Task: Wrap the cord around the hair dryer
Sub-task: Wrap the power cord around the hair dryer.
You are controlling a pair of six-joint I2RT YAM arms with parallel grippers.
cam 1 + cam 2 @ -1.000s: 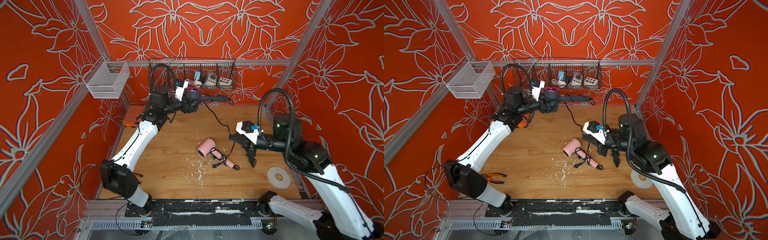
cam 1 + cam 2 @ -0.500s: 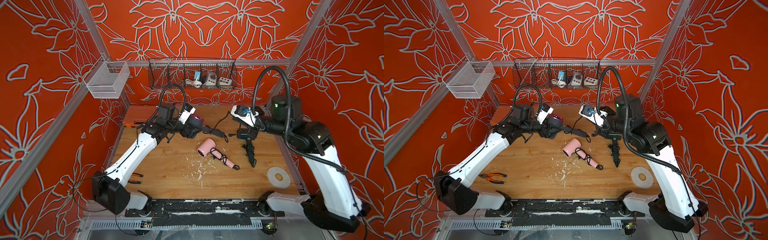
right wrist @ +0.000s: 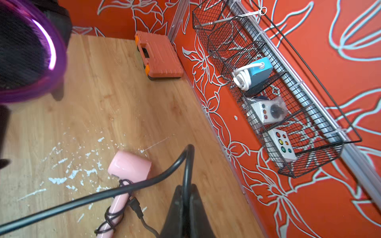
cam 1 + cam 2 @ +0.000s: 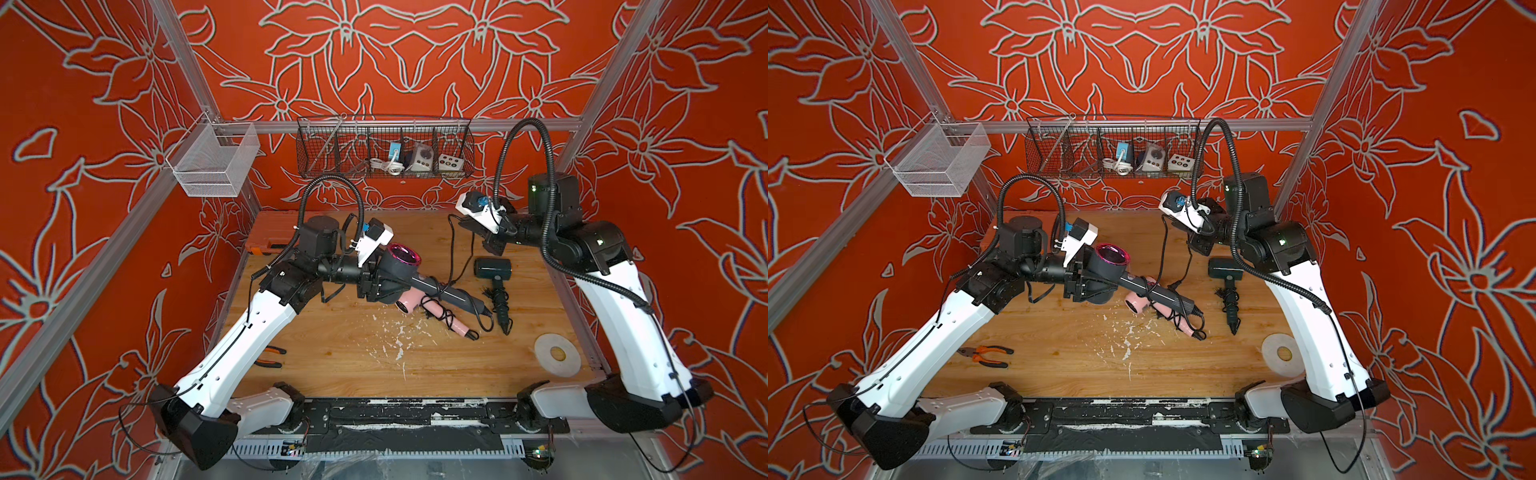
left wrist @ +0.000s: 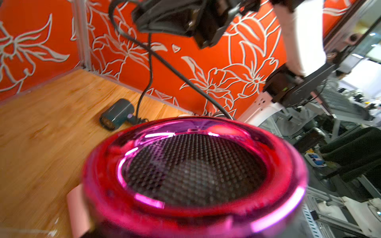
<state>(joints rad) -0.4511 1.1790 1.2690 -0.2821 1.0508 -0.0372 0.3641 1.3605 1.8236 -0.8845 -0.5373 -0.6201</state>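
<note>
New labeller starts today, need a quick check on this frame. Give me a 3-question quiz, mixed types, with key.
1. True or false: the pink hair dryer and the teal hair dryer both lie on the table, cords wound at their handles.
2. Pick one. The right gripper pinches: A) the black cord; B) the pink hair dryer; C) the teal hair dryer.
3. Short answer: what colour is the ring on the black hair dryer that the left gripper holds off the table?
Key: 1 true; 2 A; 3 magenta.
</note>
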